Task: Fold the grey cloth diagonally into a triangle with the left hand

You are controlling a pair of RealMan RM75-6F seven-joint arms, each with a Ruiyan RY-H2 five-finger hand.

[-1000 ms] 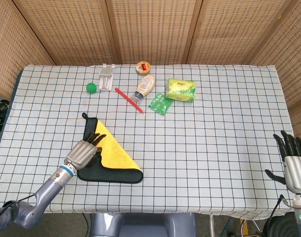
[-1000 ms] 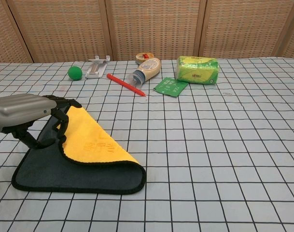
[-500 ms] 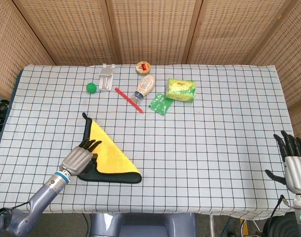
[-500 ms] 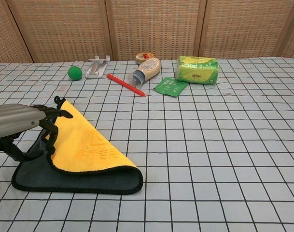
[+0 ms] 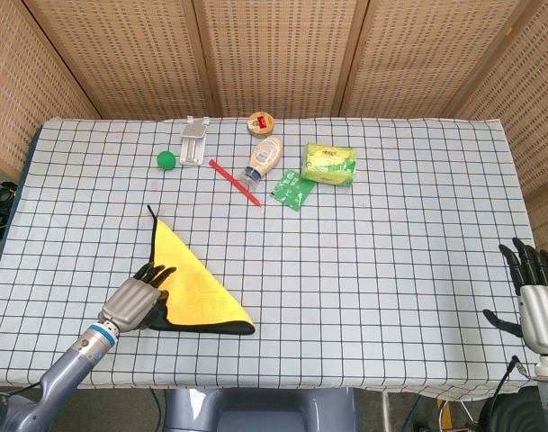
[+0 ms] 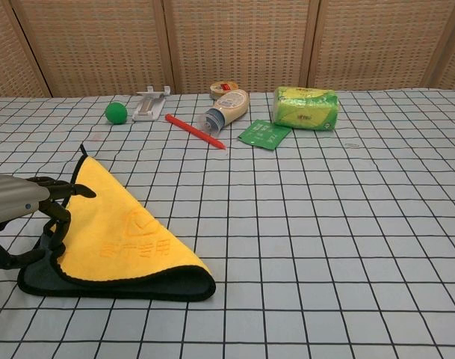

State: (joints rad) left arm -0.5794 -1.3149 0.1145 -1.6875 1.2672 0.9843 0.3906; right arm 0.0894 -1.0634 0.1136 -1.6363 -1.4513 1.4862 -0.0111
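Note:
The grey cloth (image 5: 191,281) lies folded near the table's front left, its yellow underside turned up in a triangle with a grey strip showing along the left and front edges. In the chest view the cloth (image 6: 119,235) has a rounded fold at its front right. My left hand (image 5: 136,302) sits at the cloth's left edge, and its curled fingers (image 6: 57,212) grip the upper yellow layer there. My right hand (image 5: 535,297) hangs off the table's front right corner, fingers spread and holding nothing; the chest view does not show it.
At the back stand a green ball (image 5: 166,159), a white holder (image 5: 193,141), a red pen (image 5: 235,182), a lying squeeze bottle (image 5: 264,160), a round tin (image 5: 261,122), a green packet (image 5: 329,165) and a green sachet (image 5: 291,190).
My left hand has drawn the yellow upper layer leftward and toward the front edge. The yellow now covers nearly all of the grey underneath. The right hand has not moved.

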